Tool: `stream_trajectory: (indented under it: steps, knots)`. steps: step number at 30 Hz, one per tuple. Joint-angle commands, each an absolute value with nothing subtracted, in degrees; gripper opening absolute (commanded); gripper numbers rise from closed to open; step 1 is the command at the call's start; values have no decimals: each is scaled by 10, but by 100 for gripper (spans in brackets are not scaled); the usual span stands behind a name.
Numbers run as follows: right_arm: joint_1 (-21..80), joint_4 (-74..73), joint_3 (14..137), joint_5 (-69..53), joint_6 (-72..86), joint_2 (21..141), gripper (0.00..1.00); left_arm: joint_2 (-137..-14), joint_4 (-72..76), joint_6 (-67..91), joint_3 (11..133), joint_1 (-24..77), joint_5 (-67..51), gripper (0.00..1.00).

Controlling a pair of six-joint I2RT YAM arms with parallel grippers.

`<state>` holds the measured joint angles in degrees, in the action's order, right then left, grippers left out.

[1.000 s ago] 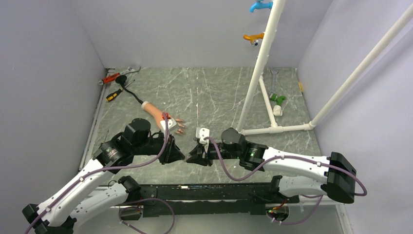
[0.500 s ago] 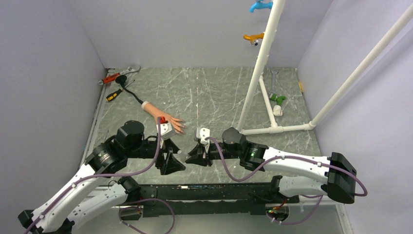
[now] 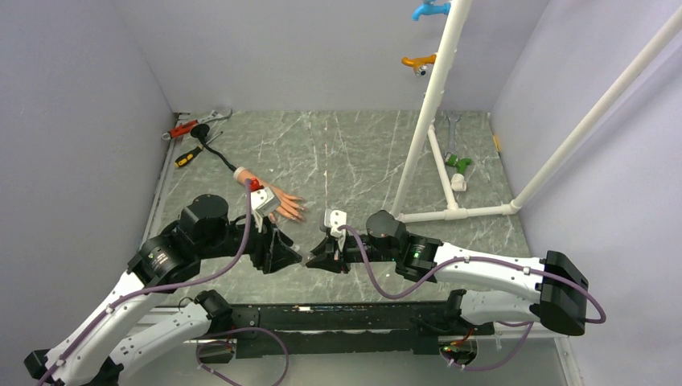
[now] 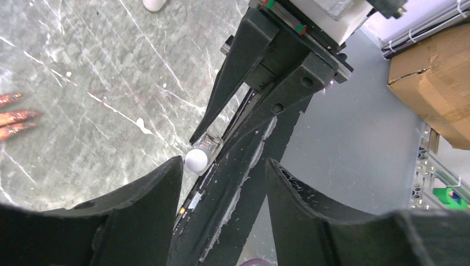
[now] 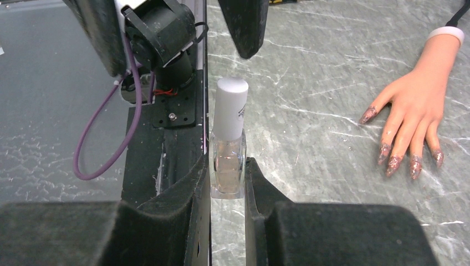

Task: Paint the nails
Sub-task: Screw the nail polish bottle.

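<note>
The small reddish-pink nails [image 5: 395,164] tip the spread fingers of a flesh-coloured mannequin hand [image 5: 421,100] with a white wrist cuff. The hand lies palm down on the grey marbled table top [image 3: 362,153], left of centre, its fingertips pointing toward the near right. In the top view the nails [image 3: 297,211] show just beyond the left arm's wrist.

Near the nails but apart from them, the right gripper [image 5: 228,173] is clamped on the square base of a small clear glass bottle with a white cylindrical cap [image 5: 228,160], holding it upright. Facing it, the left gripper [image 4: 223,163] has its jaws spread and nothing between them; the bottle's cap [image 4: 198,158] sits just ahead of its fingers.

A white plastic pipe frame [image 3: 426,104] stands on the right. A red-handled wrench [image 3: 193,125] and a yellow-and-black screwdriver [image 3: 188,158] lie at the far left corner.
</note>
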<state>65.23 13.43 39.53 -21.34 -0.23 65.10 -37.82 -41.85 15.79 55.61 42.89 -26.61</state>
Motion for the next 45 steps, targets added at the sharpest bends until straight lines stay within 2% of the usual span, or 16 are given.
stream_trajectory:
  steps: [1, 6, 12, 14, 18, 29, 35, 42, 45]
  knots:
    - [652, 167, 414, -208, -2, 647, 0, -391, -404, 179, 549, 431, -265, 57]
    - [652, 167, 414, -207, -2, 647, 0, -408, -401, 178, 540, 431, -270, 49]
    - [652, 165, 415, -205, -5, 649, 0, -414, -402, 176, 533, 431, -267, 48]
    - [652, 165, 415, -205, -5, 649, 0, -416, -409, 174, 534, 431, -255, 49]
    - [652, 165, 415, -204, -5, 650, 0, -412, -415, 174, 540, 431, -231, 60]
    - [652, 163, 416, -205, -4, 650, 0, -413, -441, 171, 572, 431, -205, 62]
    - [653, 163, 415, -205, -4, 649, 0, -419, -434, 168, 559, 431, -229, 49]
    - [652, 163, 415, -205, -4, 652, 0, -422, -409, 176, 533, 431, -250, 47]
    - [652, 164, 415, -206, -3, 651, 0, -429, -404, 175, 528, 431, -258, 40]
